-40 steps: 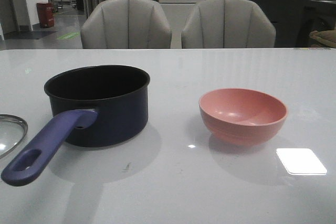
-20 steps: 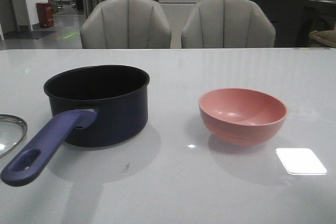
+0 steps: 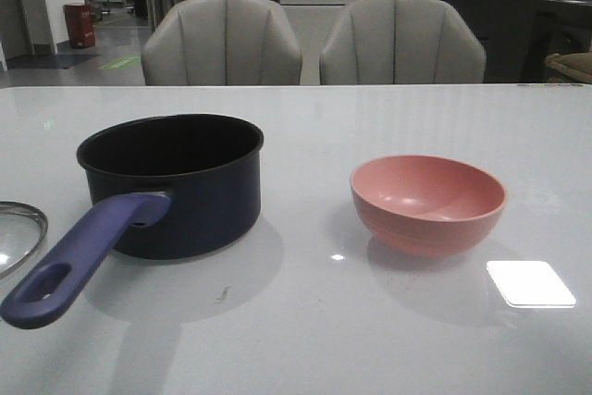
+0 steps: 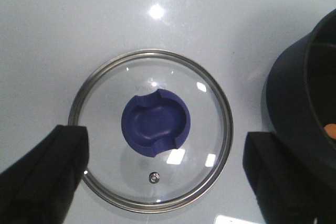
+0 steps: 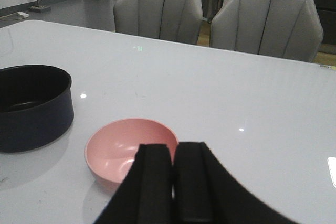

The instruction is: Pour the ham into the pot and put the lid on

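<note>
The dark navy pot (image 3: pixel 171 182) with its purple-blue handle (image 3: pixel 79 256) stands on the left of the table. It also shows in the left wrist view (image 4: pixel 304 114) and the right wrist view (image 5: pixel 31 106). One small orange ham piece (image 4: pixel 330 129) lies inside it. The glass lid (image 4: pixel 151 129) with its purple-blue knob (image 4: pixel 156 124) lies flat on the table left of the pot, cut by the front view's edge (image 3: pixel 18 228). My left gripper (image 4: pixel 165 140) is open above the lid, one finger on each side of it. My right gripper (image 5: pixel 173 153) is shut and empty, near the pink bowl.
The pink bowl (image 3: pixel 427 203) stands on the right of the table, with nothing visible inside; it also shows in the right wrist view (image 5: pixel 121 148). Two grey chairs (image 3: pixel 222 39) stand behind the table's far edge. Neither arm shows in the front view.
</note>
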### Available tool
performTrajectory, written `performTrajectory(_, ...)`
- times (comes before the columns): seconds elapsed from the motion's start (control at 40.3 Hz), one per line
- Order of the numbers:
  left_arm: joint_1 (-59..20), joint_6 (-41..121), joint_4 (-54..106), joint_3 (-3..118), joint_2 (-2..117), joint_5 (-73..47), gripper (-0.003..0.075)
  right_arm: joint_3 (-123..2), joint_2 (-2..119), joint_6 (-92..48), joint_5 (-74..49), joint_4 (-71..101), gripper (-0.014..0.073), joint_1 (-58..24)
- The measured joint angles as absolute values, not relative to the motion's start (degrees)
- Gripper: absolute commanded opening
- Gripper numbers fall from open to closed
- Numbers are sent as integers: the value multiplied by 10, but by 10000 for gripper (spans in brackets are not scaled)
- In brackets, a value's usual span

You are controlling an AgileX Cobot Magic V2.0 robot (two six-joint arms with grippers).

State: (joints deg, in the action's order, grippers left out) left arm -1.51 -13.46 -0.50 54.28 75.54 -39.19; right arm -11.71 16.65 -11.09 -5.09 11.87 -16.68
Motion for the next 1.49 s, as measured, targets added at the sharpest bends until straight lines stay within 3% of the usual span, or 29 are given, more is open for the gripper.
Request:
performTrajectory(0.298,-15,-135,-4,606,884,-451,627,-117,166,-111,-51,119,157,-167)
performTrajectory(0.868,-15,-135,0,665,1012,-488,622,-117,166,-111,-51,119,157,-167)
performTrajectory(1.166,-15,-135,0,668,1036,-489,449,-117,166,-111,-51,119,157,-167)
performTrajectory(1.489,-15,-135,4,677,1047,-493,383,-117,166,-111,-51,119,157,-167)
